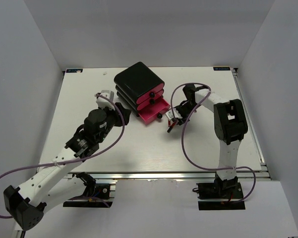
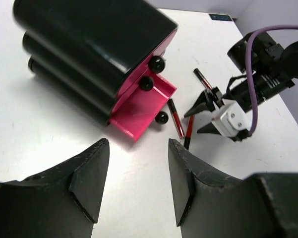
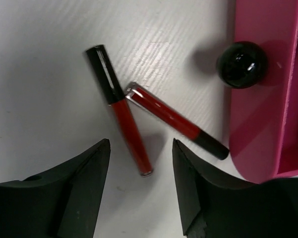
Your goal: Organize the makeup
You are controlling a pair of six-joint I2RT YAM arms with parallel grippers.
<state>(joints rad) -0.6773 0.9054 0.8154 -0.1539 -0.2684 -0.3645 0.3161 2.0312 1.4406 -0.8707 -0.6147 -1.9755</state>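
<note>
Right hand (image 3: 141, 148): fingers spread wide, nothing between them, hanging low over the desk (image 1: 89, 89). Directly below its gap lie two black-and-red lipstick tubes. The first lipstick tube (image 3: 120, 110) runs from its black cap at the far end to its red end between the fingertips. The second lipstick tube (image 3: 174, 120) lies slantwise, its silver-rimmed end touching the first near mid-length, its black cap just beside the front of the open bottom drawer (image 2: 139, 106). Both are flat on the desk, outside the drawer.

A third lipstick tube (image 2: 202, 78) lies on the desk beyond the right hand, seen from the left wrist.

Left hand (image 2: 138, 144): fingers also wide apart and holding nothing, pointed at the black organizer box (image 1: 136, 79).

The box has three pink drawers with round black knobs (image 3: 241, 64). The bottom drawer is pulled out; only its pink floor shows. The upper two are shut, contents hidden.
</note>
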